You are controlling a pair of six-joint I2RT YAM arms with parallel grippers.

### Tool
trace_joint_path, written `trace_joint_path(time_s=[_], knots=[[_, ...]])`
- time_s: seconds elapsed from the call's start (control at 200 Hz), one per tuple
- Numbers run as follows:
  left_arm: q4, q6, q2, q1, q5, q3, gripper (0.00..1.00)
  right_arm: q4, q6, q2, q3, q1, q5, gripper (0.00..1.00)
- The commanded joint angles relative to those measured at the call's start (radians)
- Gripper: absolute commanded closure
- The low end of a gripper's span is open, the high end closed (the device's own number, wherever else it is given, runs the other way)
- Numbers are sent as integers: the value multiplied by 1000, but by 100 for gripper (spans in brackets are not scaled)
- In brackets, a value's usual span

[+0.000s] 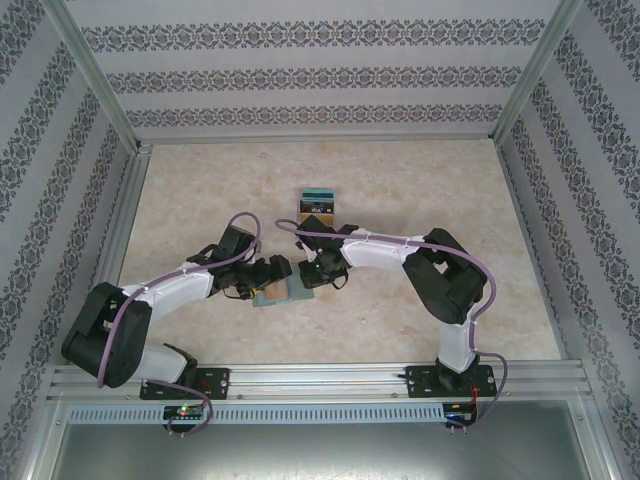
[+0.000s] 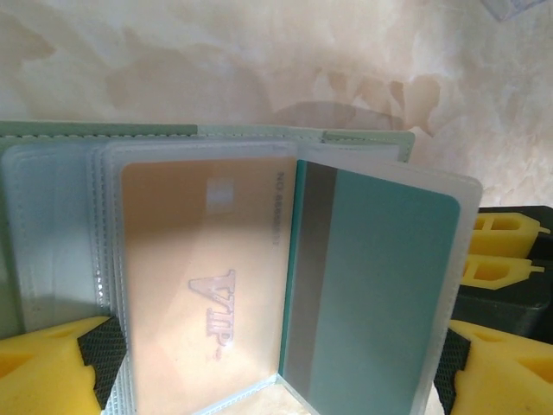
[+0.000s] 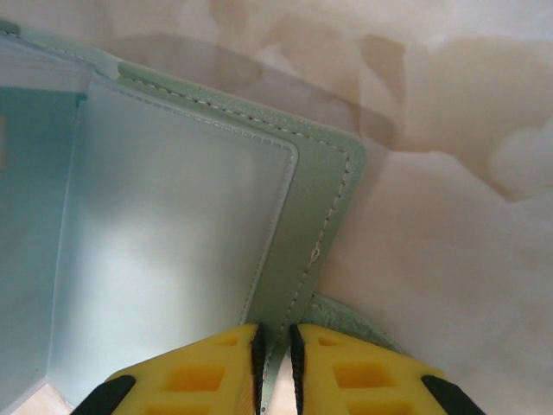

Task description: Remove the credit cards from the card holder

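Remaining: orange card [image 2: 203, 277], teal card [image 2: 371, 285] inside holder [image 2: 363, 138].
Done: perhaps cards [image 1: 318, 205] beyond holder.
Left gripper [image 2: 276, 367]: spread.
Right gripper [image 3: 275, 354]: pinching holder's edge.

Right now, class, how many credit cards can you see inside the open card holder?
2, both in the card holder: an orange-brown card on the left, a teal card beside it on the right. More may be hidden behind them.

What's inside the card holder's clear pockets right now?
The open card holder shows an orange-brown VIP card and, beside it, a teal card with a grey stripe, each under clear plastic. Whatever sits in the pockets stacked behind them is covered.
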State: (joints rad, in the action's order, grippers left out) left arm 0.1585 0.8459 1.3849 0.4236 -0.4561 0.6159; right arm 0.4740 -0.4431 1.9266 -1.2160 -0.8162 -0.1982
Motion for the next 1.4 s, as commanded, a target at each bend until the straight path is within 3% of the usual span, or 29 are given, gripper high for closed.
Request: trace_joint_path(time_s=[0.0, 0.375, 0.774, 1.114, 1.399], knots=[[-49, 21, 1, 20, -32, -39, 6, 34, -14, 32, 38, -35, -29, 79], [-110, 49, -2, 18, -52, -71, 1, 32, -15, 34, 39, -37, -32, 77], [-88, 46, 6, 19, -36, -62, 1, -60, -41, -84, 127, -10, -32, 58], [-101, 61, 9, 19, -48, -64, 1, -167, -95, -202, 258, 3, -2, 54], [-142, 71, 18, 20, -78, -66, 5, -158, -95, -121, 211, 2, -39, 60]])
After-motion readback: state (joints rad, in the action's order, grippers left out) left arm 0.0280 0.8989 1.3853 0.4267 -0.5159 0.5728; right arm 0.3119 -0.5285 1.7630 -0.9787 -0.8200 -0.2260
